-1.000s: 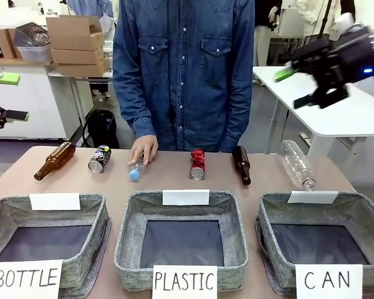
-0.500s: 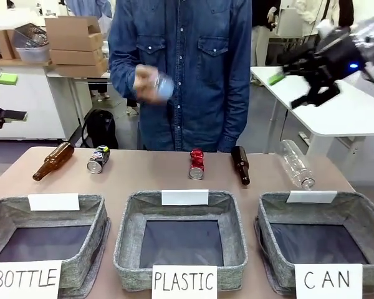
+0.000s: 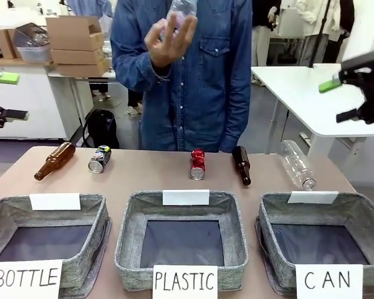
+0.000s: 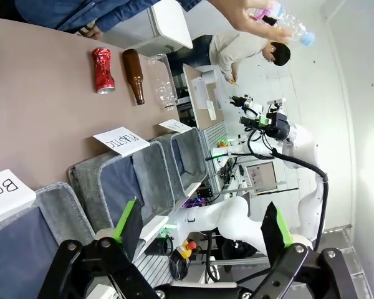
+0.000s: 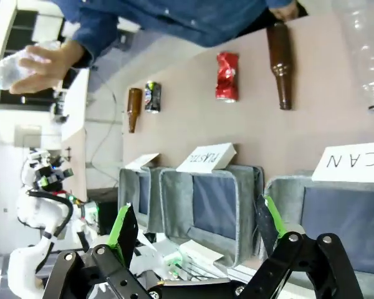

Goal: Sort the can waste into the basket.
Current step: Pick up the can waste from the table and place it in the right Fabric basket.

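Observation:
A crushed red can point(image 3: 197, 164) lies mid-table in front of the person, and a black can with a blue logo point(image 3: 100, 159) lies farther left. The grey "CAN" basket point(image 3: 267, 232) stands at the front right with nothing in it. My right gripper point(image 3: 340, 99) hangs open, high above the table's right end. At the far left my left gripper point(image 3: 12, 96) hovers open off the table edge. In the right wrist view its own gripper point(image 5: 196, 227) is open, with the red can point(image 5: 227, 76), black can point(image 5: 152, 96) and basket point(image 5: 280, 205) ahead. The left wrist view has its open gripper point(image 4: 199, 230) and the red can point(image 4: 103, 70).
Two brown glass bottles point(image 3: 55, 160) point(image 3: 241, 165) and a clear plastic bottle point(image 3: 297, 164) lie in the same row as the cans. The "PLASTIC" bin point(image 3: 126, 240) and "BOTTLE" bin point(image 3: 96, 249) stand left of the basket. The person's hand point(image 3: 168, 38) holds a small clear bottle up high.
The person picked the small clear bottle off the table and raised it high. My right gripper swung to the right and slightly lower. The left gripper stayed put.

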`<state>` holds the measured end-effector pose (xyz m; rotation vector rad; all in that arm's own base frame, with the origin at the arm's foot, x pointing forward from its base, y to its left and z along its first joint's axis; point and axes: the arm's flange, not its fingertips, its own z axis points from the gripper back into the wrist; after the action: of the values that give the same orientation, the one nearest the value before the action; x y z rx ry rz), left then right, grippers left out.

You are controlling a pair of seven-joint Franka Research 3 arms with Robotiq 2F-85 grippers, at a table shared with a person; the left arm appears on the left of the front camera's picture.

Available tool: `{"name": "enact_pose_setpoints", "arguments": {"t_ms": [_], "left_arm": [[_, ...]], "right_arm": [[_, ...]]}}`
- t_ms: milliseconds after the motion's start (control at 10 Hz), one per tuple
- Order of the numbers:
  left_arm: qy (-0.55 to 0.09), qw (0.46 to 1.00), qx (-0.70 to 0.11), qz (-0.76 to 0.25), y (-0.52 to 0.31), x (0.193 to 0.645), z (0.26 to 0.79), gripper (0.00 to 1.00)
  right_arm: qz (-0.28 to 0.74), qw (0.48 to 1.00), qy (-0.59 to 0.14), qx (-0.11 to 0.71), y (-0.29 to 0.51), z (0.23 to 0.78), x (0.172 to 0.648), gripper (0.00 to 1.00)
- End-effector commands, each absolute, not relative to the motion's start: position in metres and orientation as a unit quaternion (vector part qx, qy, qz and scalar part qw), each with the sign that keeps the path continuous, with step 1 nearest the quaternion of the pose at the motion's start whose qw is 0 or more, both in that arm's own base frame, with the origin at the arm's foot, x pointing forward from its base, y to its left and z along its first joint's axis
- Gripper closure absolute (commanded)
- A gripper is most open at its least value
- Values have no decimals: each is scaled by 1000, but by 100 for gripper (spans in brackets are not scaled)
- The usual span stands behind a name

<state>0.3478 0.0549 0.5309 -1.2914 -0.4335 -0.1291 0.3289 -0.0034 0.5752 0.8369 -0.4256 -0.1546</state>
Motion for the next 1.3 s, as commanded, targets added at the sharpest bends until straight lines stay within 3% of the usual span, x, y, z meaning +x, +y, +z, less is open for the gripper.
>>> {"name": "enact_pose_setpoints", "arguments": {"t_ms": [0, 200, 600, 800, 1200], "left_arm": [[-208, 767, -602, -70, 53, 348, 532, 0], [-208, 767, -602, -70, 53, 348, 532, 0], [-208, 767, -602, -70, 53, 348, 532, 0], [-208, 767, -602, -70, 53, 348, 532, 0], [-208, 767, -602, -70, 53, 348, 532, 0]], "right_arm": [[-41, 901, -182, 392, 33, 577, 372, 0], [13, 916, -155, 370, 67, 585, 401, 0], [-45, 897, -155, 412, 4, 579, 345, 0], [-53, 893, -161, 418, 1, 576, 341, 0], [-58, 927, -127, 348, 74, 583, 417, 0]]}}
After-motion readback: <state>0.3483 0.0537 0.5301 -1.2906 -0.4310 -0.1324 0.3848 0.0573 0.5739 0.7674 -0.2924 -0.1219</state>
